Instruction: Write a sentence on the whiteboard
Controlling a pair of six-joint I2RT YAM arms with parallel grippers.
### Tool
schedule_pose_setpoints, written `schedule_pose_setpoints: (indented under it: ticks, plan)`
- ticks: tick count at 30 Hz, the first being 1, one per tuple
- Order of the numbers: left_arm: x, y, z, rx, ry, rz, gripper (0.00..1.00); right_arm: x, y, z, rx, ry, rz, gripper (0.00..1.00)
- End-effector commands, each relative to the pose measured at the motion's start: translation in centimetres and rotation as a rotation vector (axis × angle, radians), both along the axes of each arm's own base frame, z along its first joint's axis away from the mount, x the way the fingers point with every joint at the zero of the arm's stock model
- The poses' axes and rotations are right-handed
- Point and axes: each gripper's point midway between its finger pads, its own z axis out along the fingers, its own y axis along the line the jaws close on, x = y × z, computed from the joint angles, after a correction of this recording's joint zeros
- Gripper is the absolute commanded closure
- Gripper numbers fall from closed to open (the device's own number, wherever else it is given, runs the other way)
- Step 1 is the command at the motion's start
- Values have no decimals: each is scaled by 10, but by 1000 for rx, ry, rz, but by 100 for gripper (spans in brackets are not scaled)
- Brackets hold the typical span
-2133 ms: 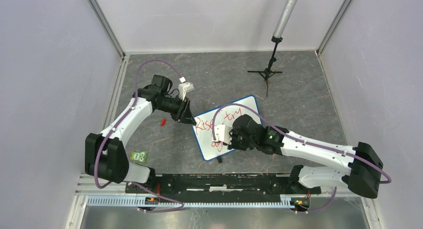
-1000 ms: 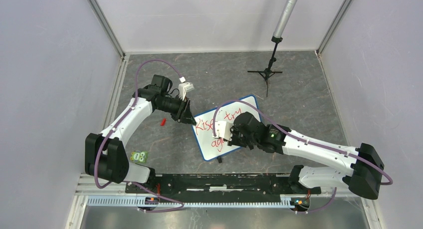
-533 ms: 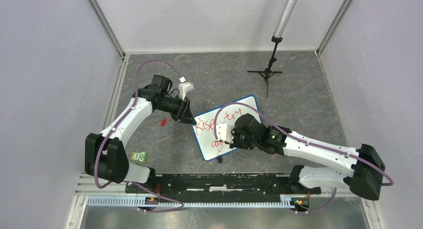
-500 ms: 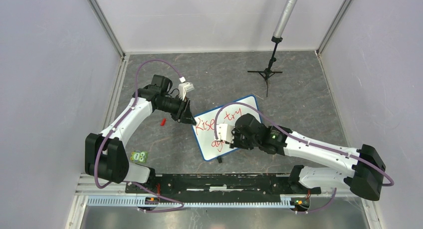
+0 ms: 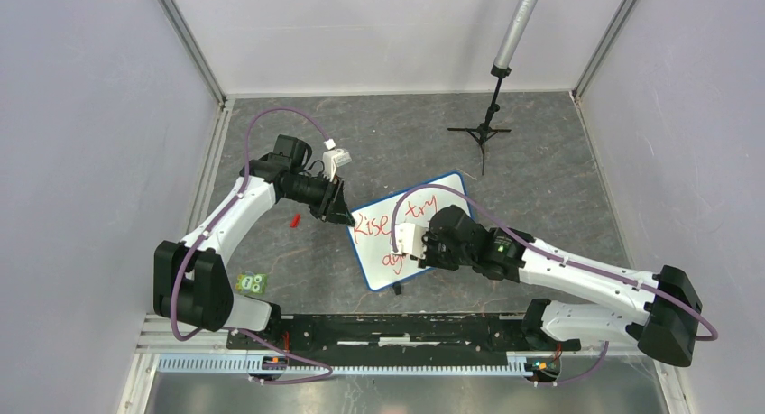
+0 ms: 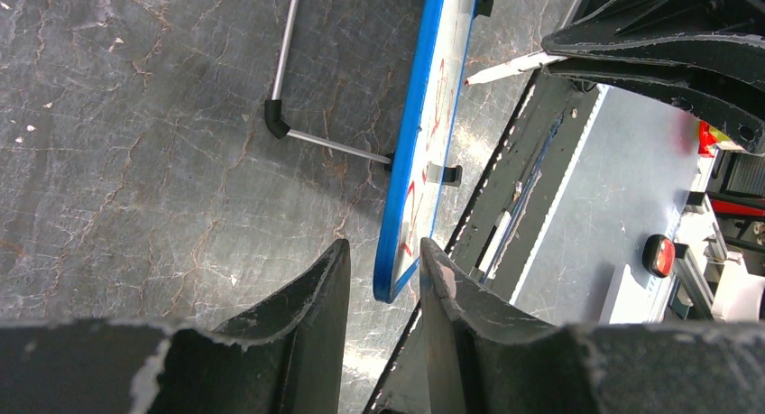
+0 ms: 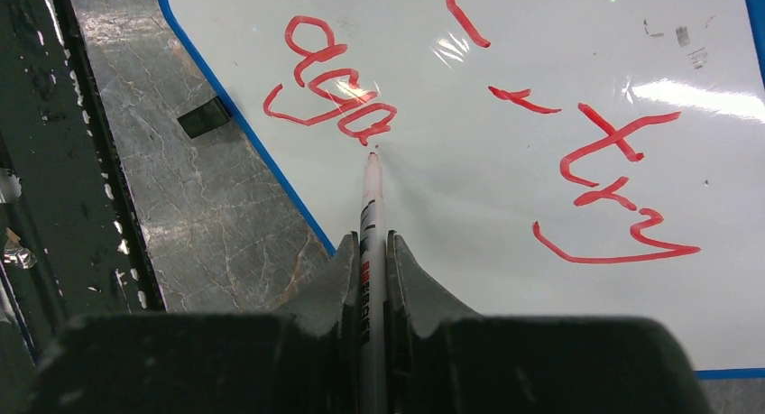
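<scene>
The whiteboard (image 5: pixel 448 194) stands tilted on the table, blue-rimmed, with the red sentence (image 5: pixel 390 223) in two lines. In the right wrist view the sentence (image 7: pixel 329 87) reads "aga" at the left and "try" at the right. My right gripper (image 7: pixel 370 239) is shut on a white marker (image 7: pixel 372 207), whose tip meets the whiteboard (image 7: pixel 505 161) just past the last "a". My left gripper (image 6: pixel 383 252) has the board's near corner between its fingers, part shut around the blue rim (image 6: pixel 410 161). From above, the left gripper (image 5: pixel 346 219) sits at the board's left corner and the right gripper (image 5: pixel 402 255) over its lower half.
A small red cap (image 5: pixel 294 220) lies left of the board. A green card (image 5: pixel 253 283) rests near the left arm's base. A black tripod (image 5: pixel 487 130) with a grey pole stands at the back. The board's metal stand leg (image 6: pixel 289 71) rests on the table.
My right gripper has shifted a little to the right along the lower line, and the red letters there have grown. The left arm and the board have not moved.
</scene>
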Motion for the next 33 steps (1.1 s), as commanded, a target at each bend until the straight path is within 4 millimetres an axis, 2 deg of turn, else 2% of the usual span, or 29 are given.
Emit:
schedule_pose_setpoints:
  ticks: [1,11,20,24,33]
  plan:
    - [5,-4,8,-17,-34,-2,59,12,12,24,64,-43,-22,100]
    - [4,-4,7,-17,-34,-3,59,21,17,21,70,-64,-56,100]
    - [4,-4,7,-16,-32,-3,59,31,-3,15,24,-89,-121,100]
    - [5,-4,7,-18,-30,-3,59,30,-10,13,17,-87,-126,100]
    - [5,-4,8,-16,-34,-1,59,19,-2,1,11,-24,-66,100]
